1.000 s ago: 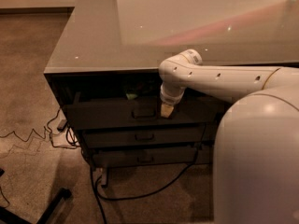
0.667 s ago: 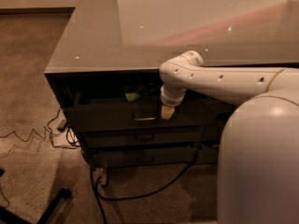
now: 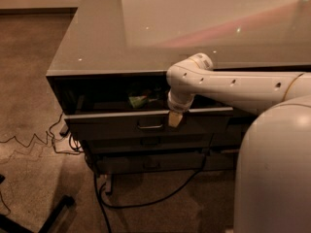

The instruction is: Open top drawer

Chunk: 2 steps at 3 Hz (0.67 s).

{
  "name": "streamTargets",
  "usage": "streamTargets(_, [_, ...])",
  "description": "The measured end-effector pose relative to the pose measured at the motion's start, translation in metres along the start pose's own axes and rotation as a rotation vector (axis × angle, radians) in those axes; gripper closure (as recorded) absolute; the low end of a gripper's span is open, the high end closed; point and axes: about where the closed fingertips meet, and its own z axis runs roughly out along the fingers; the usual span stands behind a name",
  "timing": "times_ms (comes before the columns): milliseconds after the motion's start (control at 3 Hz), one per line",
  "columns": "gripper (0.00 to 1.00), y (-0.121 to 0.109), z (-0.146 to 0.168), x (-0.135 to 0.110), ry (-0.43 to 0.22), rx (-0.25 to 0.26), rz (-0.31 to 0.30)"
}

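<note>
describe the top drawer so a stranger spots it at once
Under the big grey desk top sits a stack of three dark drawers. The top drawer is the uppermost, with the hand at its front rim beside the handle. Unlike the lower two, it juts out, partly open.

Office: carpet (image 3: 29, 72), glossy desk (image 3: 97, 47), floor cables (image 3: 146, 200), tool (image 3: 175, 119) at top drawer (image 3: 107, 127).
</note>
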Motion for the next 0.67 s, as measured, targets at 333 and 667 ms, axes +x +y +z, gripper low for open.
streamTargets(333, [1.0,0.0015,-0.0007,0.0007,0.001,0.0,-0.001])
streamTargets(667, [0.82,0.0015,-0.0007,0.0007,0.001,0.0,-0.001])
